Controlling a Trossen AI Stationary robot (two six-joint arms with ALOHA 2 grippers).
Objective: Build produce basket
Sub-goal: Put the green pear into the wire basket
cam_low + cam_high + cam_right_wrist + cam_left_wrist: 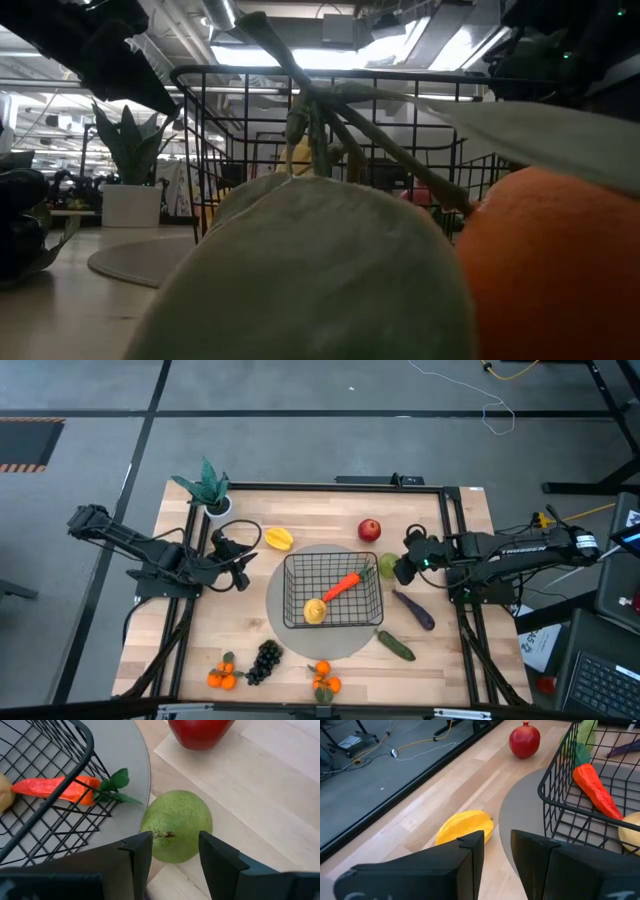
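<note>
The black wire basket (pixel 296 582) stands on a round grey mat (pixel 352 647) at mid-table, with an orange carrot (pixel 343 584) and a yellow lemon (pixel 314 610) inside. My left gripper (pixel 243 568) hovers open left of the basket, near the yellow starfruit (pixel 465 826) on the wood. My right gripper (pixel 175 852) hovers open just above the green pear (pixel 176 822), which rests at the mat's right edge; its fingers do not touch the pear. A red pomegranate (pixel 369 530) sits behind the basket.
A purple eggplant (pixel 414 610) and a green cucumber (pixel 395 645) lie right of the basket. Black grapes (pixel 264 660) and tangerines (pixel 222 677) (pixel 325 680) sit near the front edge. A teal potted plant (pixel 208 488) stands at the far left. A green leaf fills the middle of the low view.
</note>
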